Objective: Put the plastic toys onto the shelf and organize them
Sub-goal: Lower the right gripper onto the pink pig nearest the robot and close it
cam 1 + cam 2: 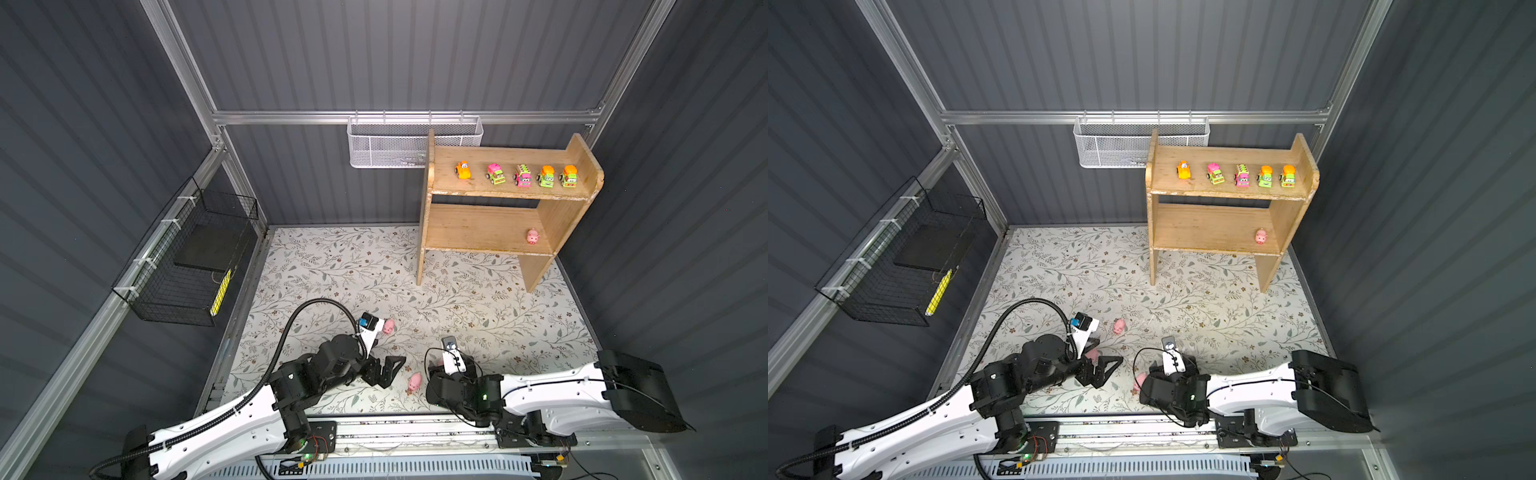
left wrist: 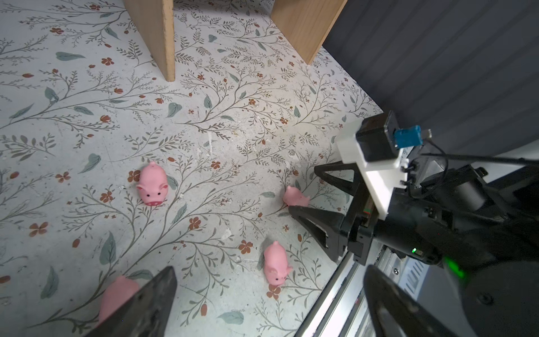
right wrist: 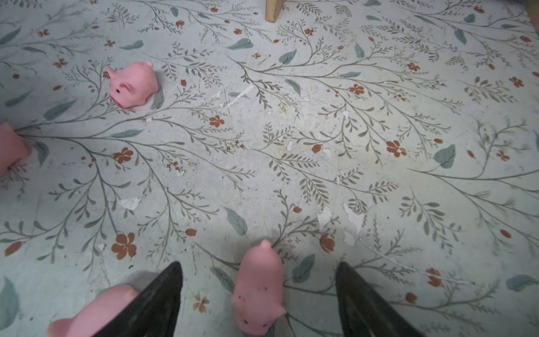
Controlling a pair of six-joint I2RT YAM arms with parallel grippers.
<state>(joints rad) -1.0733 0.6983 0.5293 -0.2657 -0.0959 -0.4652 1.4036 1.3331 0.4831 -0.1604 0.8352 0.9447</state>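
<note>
Dark grey ribbed walls on an aluminium frame close in a counter papered with leaves and small rust-red flowers. The shelf stands at the back of it, against the wall. On the shelf's top tier a row of five vehicles faces forward, each set apart from the next, with the all-orange one at one end. On the shelf's lower tier the lower-tier pig stands alone, close to the side panel at the other end.

Four more pigs lie on the counter, all well out in front of the shelf. The lone pig is the closest of them to the shelf. Farther from the shelf, the flanked pig sits between the two fingers of the right claw. That claw is spread, with bare counter showing on either side of the pig and neither finger touching it. Farthest from the shelf, the front pig lies just off the tips of the left claw, which is spread wide and grasps nothing. The half-hidden pig lies beside that claw, largely covered by one finger in the left wrist view.

A white mesh basket hangs on the rail just behind the shelf. A black wire basket hangs on a side wall, well apart from the shelf.
</note>
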